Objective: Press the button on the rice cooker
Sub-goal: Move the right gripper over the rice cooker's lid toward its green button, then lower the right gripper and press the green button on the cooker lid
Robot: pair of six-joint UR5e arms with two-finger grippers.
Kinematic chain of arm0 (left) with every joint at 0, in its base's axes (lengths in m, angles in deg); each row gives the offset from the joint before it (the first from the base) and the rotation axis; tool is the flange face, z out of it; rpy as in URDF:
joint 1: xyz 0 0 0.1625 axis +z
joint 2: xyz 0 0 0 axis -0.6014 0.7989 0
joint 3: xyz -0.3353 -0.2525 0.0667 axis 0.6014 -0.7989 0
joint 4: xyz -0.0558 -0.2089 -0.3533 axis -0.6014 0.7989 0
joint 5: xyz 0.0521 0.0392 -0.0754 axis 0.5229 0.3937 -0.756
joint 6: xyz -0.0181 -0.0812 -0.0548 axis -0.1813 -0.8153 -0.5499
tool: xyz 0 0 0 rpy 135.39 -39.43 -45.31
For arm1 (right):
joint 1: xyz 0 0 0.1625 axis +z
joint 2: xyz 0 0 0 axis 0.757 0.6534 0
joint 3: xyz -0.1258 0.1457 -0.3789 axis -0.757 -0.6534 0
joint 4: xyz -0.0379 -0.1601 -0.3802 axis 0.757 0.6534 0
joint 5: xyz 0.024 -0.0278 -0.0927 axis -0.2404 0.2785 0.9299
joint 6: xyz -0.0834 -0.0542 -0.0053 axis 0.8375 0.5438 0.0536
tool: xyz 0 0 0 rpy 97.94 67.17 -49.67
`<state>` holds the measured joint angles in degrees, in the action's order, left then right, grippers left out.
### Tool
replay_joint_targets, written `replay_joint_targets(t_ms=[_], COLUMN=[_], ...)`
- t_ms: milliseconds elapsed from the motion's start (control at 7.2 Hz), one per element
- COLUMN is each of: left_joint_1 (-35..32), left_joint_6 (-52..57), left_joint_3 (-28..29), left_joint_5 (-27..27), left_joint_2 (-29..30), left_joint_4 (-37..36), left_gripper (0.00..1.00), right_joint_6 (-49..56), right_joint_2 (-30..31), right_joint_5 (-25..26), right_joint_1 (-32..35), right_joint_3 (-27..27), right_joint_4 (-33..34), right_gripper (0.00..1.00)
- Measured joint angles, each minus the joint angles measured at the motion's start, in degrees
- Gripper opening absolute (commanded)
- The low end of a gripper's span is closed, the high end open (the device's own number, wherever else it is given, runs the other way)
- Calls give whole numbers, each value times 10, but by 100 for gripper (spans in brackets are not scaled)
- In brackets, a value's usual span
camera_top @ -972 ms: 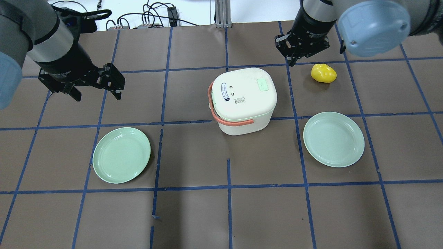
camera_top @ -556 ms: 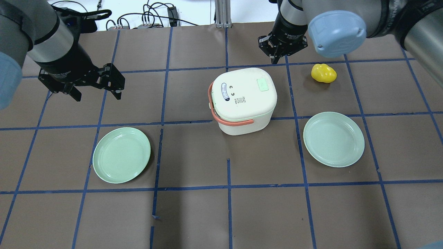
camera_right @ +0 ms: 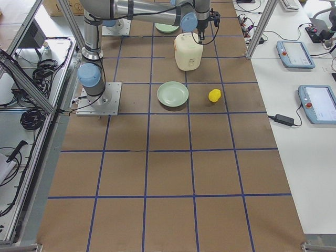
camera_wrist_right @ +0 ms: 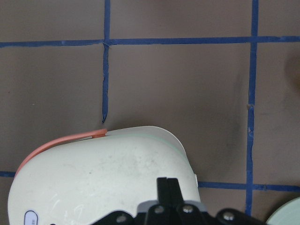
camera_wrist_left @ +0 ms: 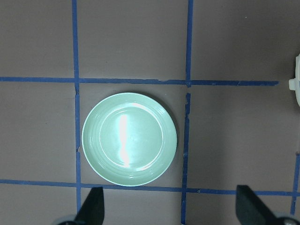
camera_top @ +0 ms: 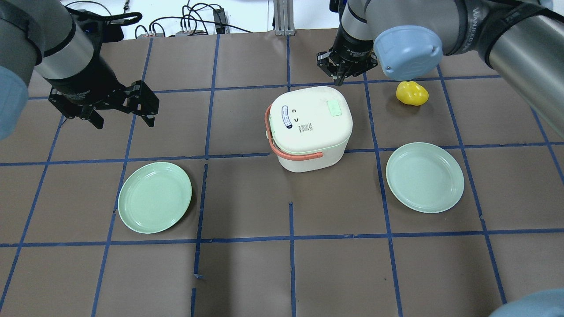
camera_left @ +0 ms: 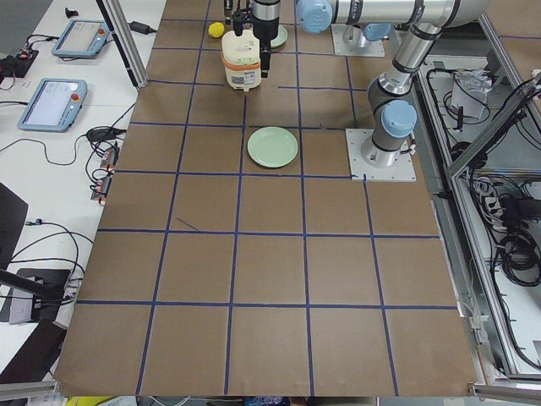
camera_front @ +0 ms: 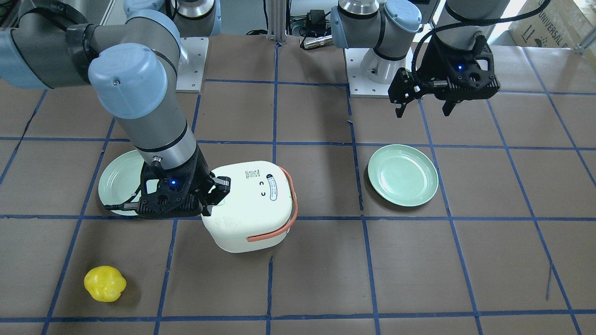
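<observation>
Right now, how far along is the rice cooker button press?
Approach looks done: the right end effector, shut, hangs over the rice cooker near its green button. In hand: lining up with the button; I cannot tell whether it touches. Left: the press itself. The left end effector, open, hangs off to the side above a green plate.

Cream rice cooker [camera_top: 308,127], orange handle [camera_top: 299,155]; mint-green plates [camera_top: 154,197]; blue-gridded brown table [camera_top: 246,273].

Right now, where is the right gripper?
In the overhead view the right gripper is at the rice cooker's far edge, just beyond the green lid button, with the yellow object on its right.
</observation>
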<state>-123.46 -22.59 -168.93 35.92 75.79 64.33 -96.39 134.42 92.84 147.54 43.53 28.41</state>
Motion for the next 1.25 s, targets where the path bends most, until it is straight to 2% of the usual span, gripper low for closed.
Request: replay_joint_targets(t_ms=[1250], left_joint_1=[0], left_joint_6=[0], left_joint_3=[0], left_joint_5=[0], left_joint_2=[0], left_joint_4=[0], left_gripper=[100], right_joint_6=[-7], right_joint_2=[18], right_joint_5=[7], right_joint_1=[13], right_joint_3=[45], right_joint_4=[9], right_gripper=[5])
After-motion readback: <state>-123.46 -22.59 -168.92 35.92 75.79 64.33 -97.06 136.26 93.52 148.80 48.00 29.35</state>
